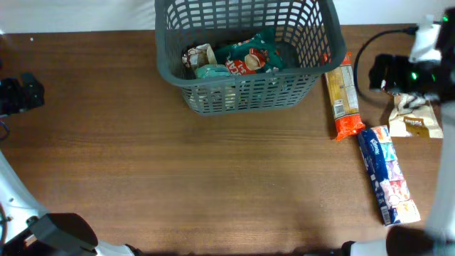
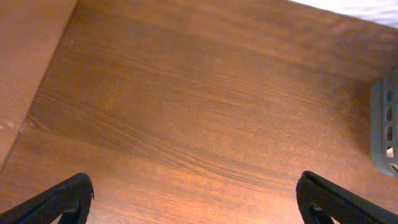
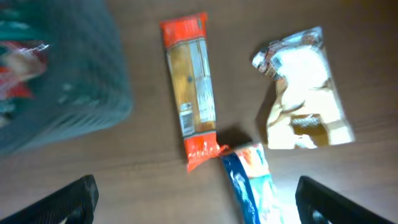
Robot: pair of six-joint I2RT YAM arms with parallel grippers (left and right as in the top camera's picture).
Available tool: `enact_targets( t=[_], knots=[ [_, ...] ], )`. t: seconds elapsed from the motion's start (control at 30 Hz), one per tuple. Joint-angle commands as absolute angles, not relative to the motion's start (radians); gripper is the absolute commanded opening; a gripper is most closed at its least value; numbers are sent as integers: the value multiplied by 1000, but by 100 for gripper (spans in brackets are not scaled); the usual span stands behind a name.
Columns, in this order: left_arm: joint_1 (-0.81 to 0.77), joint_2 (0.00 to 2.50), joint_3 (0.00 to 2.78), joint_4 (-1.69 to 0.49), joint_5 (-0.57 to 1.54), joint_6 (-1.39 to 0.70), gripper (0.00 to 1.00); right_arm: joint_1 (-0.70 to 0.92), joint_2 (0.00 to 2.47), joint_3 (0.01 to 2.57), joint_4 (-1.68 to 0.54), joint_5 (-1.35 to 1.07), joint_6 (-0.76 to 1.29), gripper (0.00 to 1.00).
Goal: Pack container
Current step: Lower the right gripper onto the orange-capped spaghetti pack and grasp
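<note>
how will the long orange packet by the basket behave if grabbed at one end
The long orange packet looks like thin film around a straight stack, so it probably stays fairly stiff. It lies flat on the table, so rolling seems unlikely. Its crimped end looks thin, so a grip there may slip.

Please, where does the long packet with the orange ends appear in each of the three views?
Overhead: the orange-ended packet lies at the right, beside the basket.
Left wrist: it is not in this view; only a corner of the basket shows at the right edge.
Right wrist: it is at upper centre, to the right of the basket.
Shared landmark: the basket, seen in all three views.
</note>
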State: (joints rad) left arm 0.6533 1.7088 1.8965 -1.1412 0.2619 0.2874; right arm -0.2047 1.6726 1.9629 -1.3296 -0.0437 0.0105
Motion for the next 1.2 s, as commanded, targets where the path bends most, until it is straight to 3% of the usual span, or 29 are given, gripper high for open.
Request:
enact_targets(
  t=[0.0, 0.57, 1.17],
  knots=[
    [656, 1707, 1888, -1141, 273, 278, 99, -242, 1816, 1945, -1295, -128, 39, 99],
    [656, 1707, 1888, -1141, 273, 278, 99, -235, 2255, 1945, -1279, -193, -113, 99],
    [656, 1707, 1888, -1141, 273, 278, 99, -236, 2318, 1917, -1192, -229, -157, 99]
  ],
)
